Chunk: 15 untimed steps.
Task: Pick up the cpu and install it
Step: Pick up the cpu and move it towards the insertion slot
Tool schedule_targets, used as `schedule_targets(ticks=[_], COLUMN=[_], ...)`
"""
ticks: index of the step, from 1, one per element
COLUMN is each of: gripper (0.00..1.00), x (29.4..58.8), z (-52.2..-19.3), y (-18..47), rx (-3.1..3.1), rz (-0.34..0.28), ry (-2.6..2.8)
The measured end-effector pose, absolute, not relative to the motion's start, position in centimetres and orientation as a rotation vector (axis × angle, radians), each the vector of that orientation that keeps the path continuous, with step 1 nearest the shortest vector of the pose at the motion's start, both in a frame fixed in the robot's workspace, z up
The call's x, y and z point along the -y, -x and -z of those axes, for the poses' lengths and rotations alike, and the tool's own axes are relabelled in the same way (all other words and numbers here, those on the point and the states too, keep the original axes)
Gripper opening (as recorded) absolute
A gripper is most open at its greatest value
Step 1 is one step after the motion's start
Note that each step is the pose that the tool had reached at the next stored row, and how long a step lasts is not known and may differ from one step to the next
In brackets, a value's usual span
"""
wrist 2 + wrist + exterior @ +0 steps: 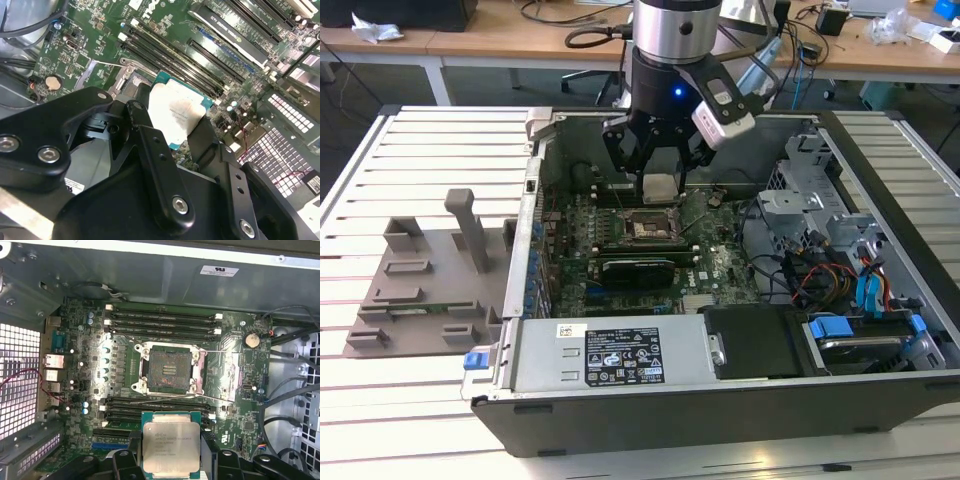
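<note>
I hold the cpu point(171, 446) pinched by opposite edges in the gripper point(660, 182), metal top up and level, above the motherboard point(235, 367) near the empty socket point(171, 371) and apart from it, I'd guess so nothing touches its underside and it seats flat.

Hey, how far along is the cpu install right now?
Pickup looks done: the hand grips the cpu by two edges, up above the motherboard. In hand: the chip hangs clear of the socket, not touching it. Left: seating it, since the socket lies open and bare.
</note>
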<state>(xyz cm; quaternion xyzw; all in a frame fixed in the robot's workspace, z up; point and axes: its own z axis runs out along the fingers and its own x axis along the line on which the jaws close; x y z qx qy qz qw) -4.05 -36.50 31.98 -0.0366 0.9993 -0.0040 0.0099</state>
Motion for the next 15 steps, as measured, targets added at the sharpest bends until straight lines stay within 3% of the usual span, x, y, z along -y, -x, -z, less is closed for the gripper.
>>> schedule_targets(ticks=[15], gripper=[0.55], x=[36.5], z=[-31.3], y=[4.04], rx=[-3.12], rz=[0.013], ry=[0.114])
